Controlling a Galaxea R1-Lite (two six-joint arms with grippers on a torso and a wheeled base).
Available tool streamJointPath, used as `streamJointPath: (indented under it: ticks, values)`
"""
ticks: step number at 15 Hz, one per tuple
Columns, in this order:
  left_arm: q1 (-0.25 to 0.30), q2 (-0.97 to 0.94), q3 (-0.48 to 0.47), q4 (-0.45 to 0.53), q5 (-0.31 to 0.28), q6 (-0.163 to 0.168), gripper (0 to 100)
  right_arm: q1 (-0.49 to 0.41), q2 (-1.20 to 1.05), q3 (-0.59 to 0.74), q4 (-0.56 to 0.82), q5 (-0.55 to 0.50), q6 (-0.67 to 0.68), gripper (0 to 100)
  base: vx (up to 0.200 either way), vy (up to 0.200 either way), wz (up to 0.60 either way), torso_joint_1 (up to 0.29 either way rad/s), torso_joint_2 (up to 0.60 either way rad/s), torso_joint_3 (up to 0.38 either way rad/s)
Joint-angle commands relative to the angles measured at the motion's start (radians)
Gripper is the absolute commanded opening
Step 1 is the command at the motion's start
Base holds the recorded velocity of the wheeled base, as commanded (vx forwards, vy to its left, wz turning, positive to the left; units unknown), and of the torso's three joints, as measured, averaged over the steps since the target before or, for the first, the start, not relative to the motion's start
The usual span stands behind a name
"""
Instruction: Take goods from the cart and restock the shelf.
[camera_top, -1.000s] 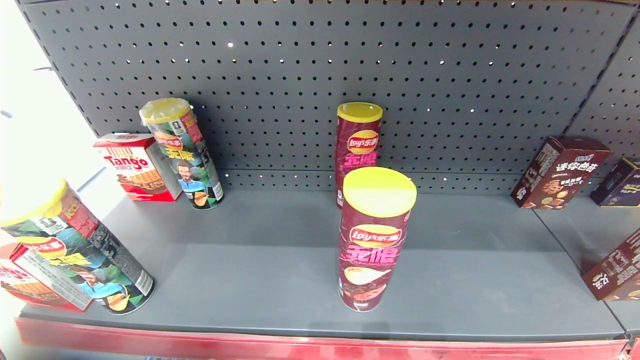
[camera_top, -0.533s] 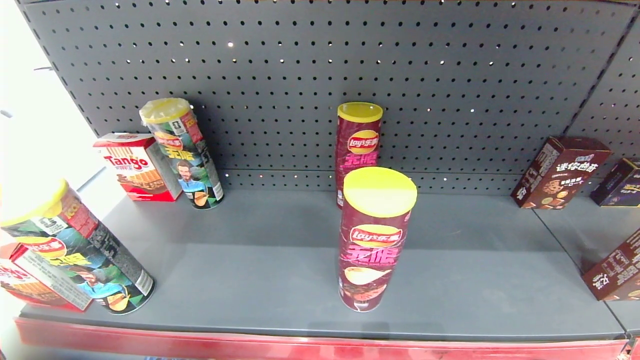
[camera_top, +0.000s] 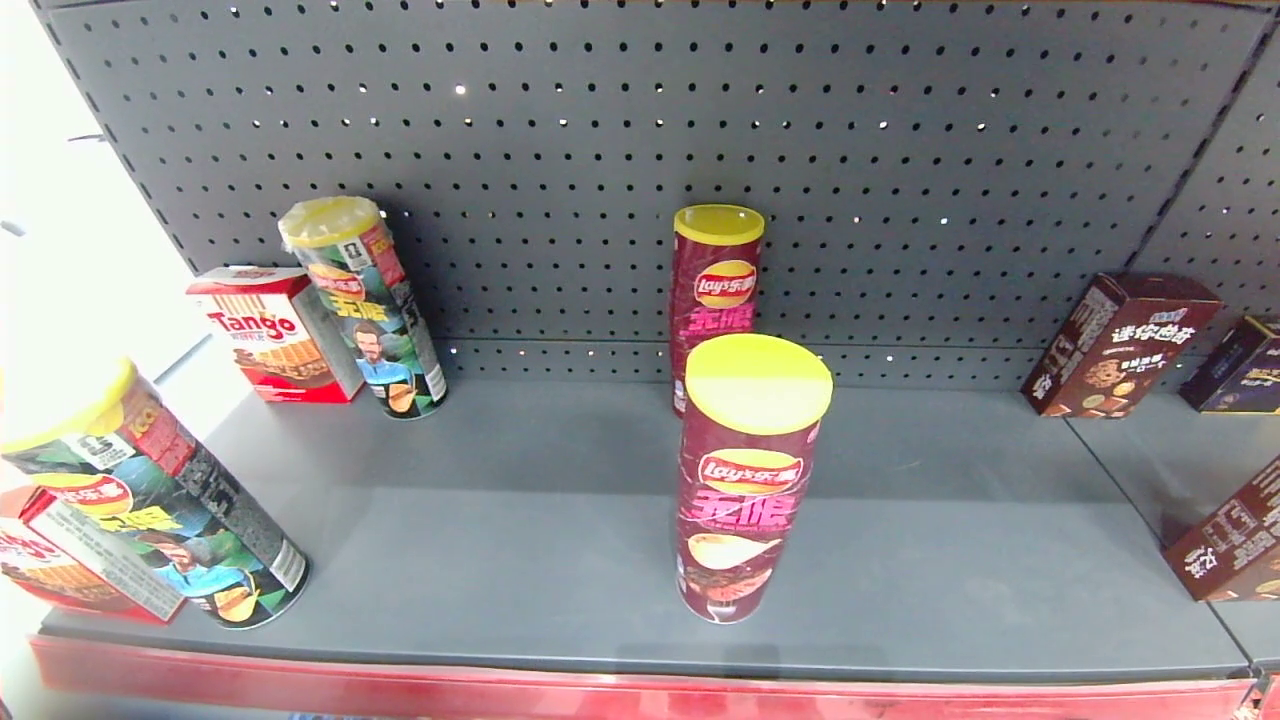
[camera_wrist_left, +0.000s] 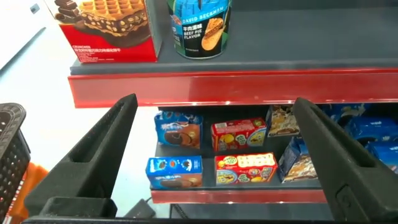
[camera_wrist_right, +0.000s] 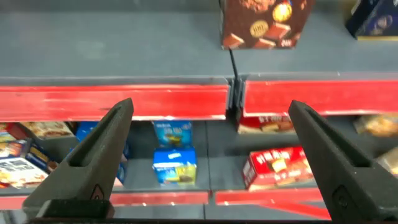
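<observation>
Maroon pink-lettered can (camera_top: 745, 480), probably crisps, on shelf (camera_top: 500, 540); left hand (camera_wrist_left: 214, 102), right hand (camera_wrist_right: 211, 104) spread.

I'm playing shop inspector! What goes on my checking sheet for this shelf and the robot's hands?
Surface: grey shelf with a pegboard back.
Job's things: front maroon can and back maroon can stand upright, one behind the other. A dark can stands beside a red wafer box. Brown boxes stand at the right.
Clutter: nothing seen.
End effectors: left end effector open and empty; right end effector open and empty. Both are low, in front of the shelf's red edge.
Cables: a thin black cable near the floor, below the lower shelf.
Surroundings: small snack boxes on the lower shelf; black mesh basket off to one side.
</observation>
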Motion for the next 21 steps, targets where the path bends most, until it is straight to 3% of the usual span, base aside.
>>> streamJointPath:
  ticks: [1, 21]
  values:
    - [0.001, 0.0, 0.001, 0.0, 0.0, 0.001, 100, 0.008, -0.028, 0.0, 0.0, 0.0, 0.0, 100, 0.0, 0.0, 0.0, 0.0, 0.0, 0.0]
    - [0.001, 0.0, 0.0, 0.0, -0.003, 0.003, 100, 0.008, -0.028, 0.0, 0.0, 0.009, -0.002, 100, 0.0, 0.0, -0.06, 0.0, 0.0, 0.0]
